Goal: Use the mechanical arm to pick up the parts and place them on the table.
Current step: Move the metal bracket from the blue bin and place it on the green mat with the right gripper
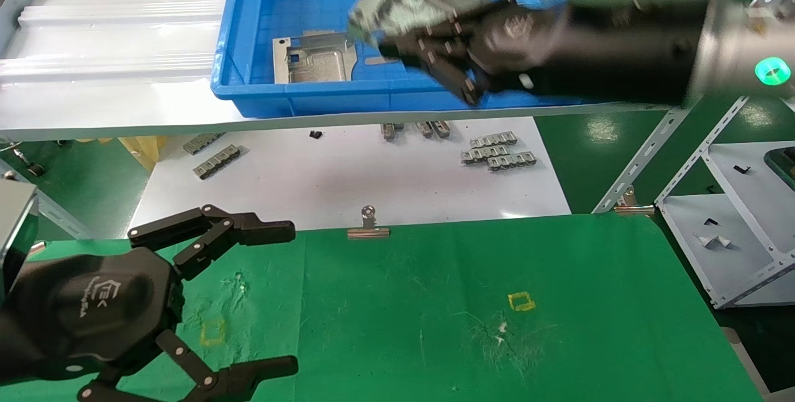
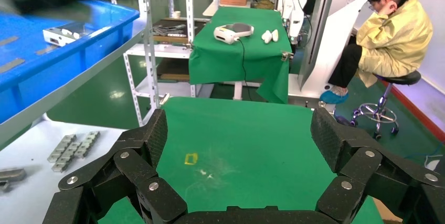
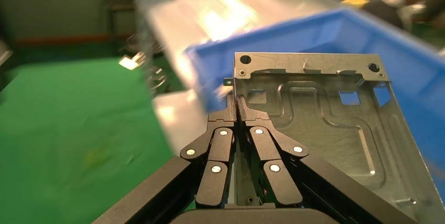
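My right gripper (image 1: 388, 48) is shut on the edge of a silver stamped part (image 1: 410, 1) and holds it tilted in the air above the blue tray (image 1: 242, 88). In the right wrist view the closed fingers (image 3: 236, 109) pinch the side wall of this part (image 3: 320, 124). A second silver part (image 1: 313, 59) lies flat inside the tray. My left gripper (image 1: 292, 293) is open and empty, low over the left end of the green table (image 1: 466, 302). In the left wrist view its wide-open gripper (image 2: 239, 135) frames bare green cloth (image 2: 246, 145).
The blue tray sits on a grey shelf (image 1: 112, 73). Below it a white sheet (image 1: 348, 172) carries small grey toothed clip strips (image 1: 497, 152). A binder clip (image 1: 368, 225) holds the cloth's far edge. A white metal rack (image 1: 733, 215) stands to the right. A seated person (image 2: 391, 40) is beyond the table.
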`<move>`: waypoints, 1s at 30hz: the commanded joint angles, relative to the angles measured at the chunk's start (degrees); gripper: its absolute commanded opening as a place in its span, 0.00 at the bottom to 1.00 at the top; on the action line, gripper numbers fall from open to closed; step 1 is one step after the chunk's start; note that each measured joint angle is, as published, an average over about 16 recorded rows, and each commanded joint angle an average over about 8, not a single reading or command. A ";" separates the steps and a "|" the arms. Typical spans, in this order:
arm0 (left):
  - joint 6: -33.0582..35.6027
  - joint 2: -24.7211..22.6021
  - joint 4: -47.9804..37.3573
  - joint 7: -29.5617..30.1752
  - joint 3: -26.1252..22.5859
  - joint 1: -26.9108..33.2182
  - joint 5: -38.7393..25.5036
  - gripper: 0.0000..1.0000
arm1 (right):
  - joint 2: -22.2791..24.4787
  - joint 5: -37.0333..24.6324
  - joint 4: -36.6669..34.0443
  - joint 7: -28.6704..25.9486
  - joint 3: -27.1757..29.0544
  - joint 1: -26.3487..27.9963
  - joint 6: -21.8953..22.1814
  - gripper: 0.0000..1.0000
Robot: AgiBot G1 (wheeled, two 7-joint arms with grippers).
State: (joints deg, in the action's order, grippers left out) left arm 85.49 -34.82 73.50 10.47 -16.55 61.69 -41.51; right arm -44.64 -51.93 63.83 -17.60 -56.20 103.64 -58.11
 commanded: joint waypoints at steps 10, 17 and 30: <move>-0.02 0.02 0.00 -0.02 -0.04 0.01 0.03 1.00 | 7.04 3.95 -6.61 21.19 0.39 -5.55 -24.81 0.00; -0.03 0.03 0.00 -0.03 -0.07 0.01 0.05 1.00 | 7.37 -2.61 -11.41 30.55 -4.18 -8.83 -31.21 0.00; -0.05 0.05 0.00 -0.06 -0.11 0.02 0.08 1.00 | 5.39 -6.03 -23.22 47.10 -5.70 -18.32 -22.87 0.00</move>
State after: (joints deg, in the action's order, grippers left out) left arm 85.44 -34.77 73.50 10.41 -16.66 61.72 -41.43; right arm -39.49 -58.09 40.54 28.84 -61.96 86.06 -81.60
